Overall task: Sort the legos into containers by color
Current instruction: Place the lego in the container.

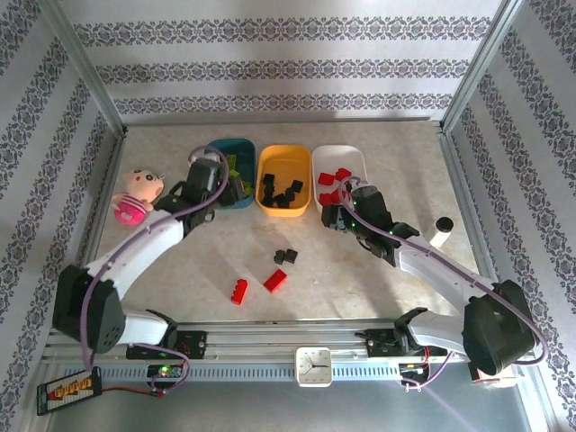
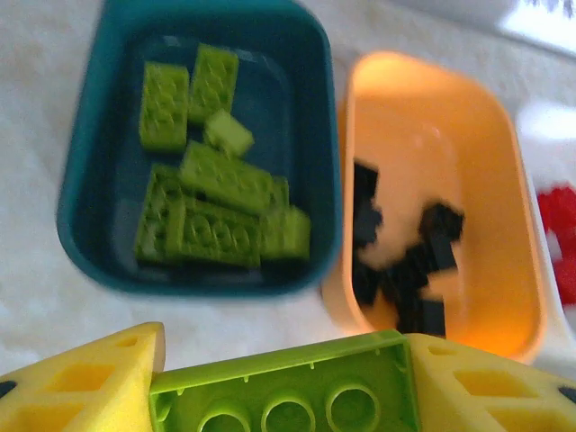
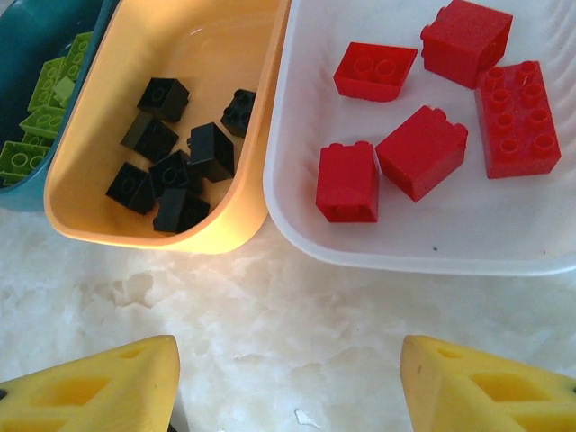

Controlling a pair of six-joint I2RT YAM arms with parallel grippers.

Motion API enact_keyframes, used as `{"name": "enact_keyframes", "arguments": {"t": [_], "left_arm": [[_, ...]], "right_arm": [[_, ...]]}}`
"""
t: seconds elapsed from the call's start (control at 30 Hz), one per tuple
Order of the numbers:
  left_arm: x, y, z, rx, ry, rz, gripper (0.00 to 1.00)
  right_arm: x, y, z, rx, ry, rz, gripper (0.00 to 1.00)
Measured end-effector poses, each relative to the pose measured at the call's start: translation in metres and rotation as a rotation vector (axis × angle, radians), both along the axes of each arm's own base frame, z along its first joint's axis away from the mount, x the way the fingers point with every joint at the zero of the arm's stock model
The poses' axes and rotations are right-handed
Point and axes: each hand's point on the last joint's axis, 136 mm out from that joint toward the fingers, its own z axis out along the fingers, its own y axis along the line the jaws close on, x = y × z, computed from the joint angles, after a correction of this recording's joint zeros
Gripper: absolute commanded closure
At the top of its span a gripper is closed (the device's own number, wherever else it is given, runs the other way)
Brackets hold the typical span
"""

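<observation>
Left wrist view: the left end effector [image 2: 283, 387] is clamped on a lime green brick [image 2: 288, 400], long axis running left-right across its grip, hollow underside showing — the dark teal tub [image 2: 85, 180] lies just beyond, far-left. The right end effector [image 3: 288, 387] hangs open, empty, just near of the white tub [image 3: 504, 225].

Dark teal tub [image 2: 85, 171]: lime green bricks [image 2: 220, 180]. Orange tub [image 3: 99, 153]: black bricks [image 3: 171, 171]. White tub [image 3: 297, 153]: red bricks [image 3: 421, 151]. Jaws yellow; held brick [image 2: 288, 396] lime green. Bench [image 3: 270, 324] beige, marbled, carrying loose red bricks [image 1: 275, 281] and loose black bricks [image 1: 285, 256]. Plush doll [image 1: 135, 193] pink. Small cylinder [image 1: 441, 232] white. Walls [image 1: 270, 72] white with grey damask bands.
</observation>
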Motion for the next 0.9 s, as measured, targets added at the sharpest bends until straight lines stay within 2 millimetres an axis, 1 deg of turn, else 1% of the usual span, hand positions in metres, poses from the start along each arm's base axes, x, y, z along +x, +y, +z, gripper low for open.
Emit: {"name": "enact_keyframes", "arguments": {"t": [0.07,0.13,0.27,0.33,0.4,0.47,0.53,0.6,0.7,0.8,0.9], "left_arm": [[0.021,0.005,-0.001,0.013,0.008,0.017,0.51],[0.042,0.007,-0.01,0.031,0.029,0.023,0.5],[0.072,0.008,-0.036,0.051,0.085,0.028,0.42],[0.084,0.013,-0.049,0.059,0.112,0.038,0.36],[0.093,0.018,-0.061,0.066,0.141,0.049,0.29],[0.098,0.022,-0.069,0.068,0.16,0.054,0.22],[0.095,0.024,-0.074,0.067,0.181,0.054,0.16],[0.093,0.023,-0.07,0.057,0.175,0.046,0.13],[0.074,0.021,-0.061,0.039,0.165,0.028,0.1],[0.044,0.018,-0.046,0.019,0.134,0.003,0.09],[0.004,0.005,-0.036,0.0,0.095,-0.049,0.1]], "right_arm": [[-0.004,0.001,0.0,0.001,-0.004,0.007,0.34],[-0.01,0.003,-0.001,0.004,-0.006,0.017,0.34],[-0.021,0.007,-0.003,0.004,-0.006,0.041,0.33],[-0.027,0.011,-0.004,0.002,-0.006,0.058,0.33],[-0.032,0.015,-0.004,0.003,-0.008,0.076,0.33],[-0.037,0.018,-0.006,0.005,-0.005,0.087,0.32],[-0.04,0.019,-0.008,0.004,0.001,0.091,0.32],[-0.043,0.02,-0.012,0.002,0.011,0.092,0.32],[-0.045,0.019,-0.016,-0.005,0.017,0.092,0.32],[-0.045,0.019,-0.016,-0.009,0.017,0.09,0.32],[-0.046,0.02,-0.015,-0.009,0.014,0.093,0.32]]}}
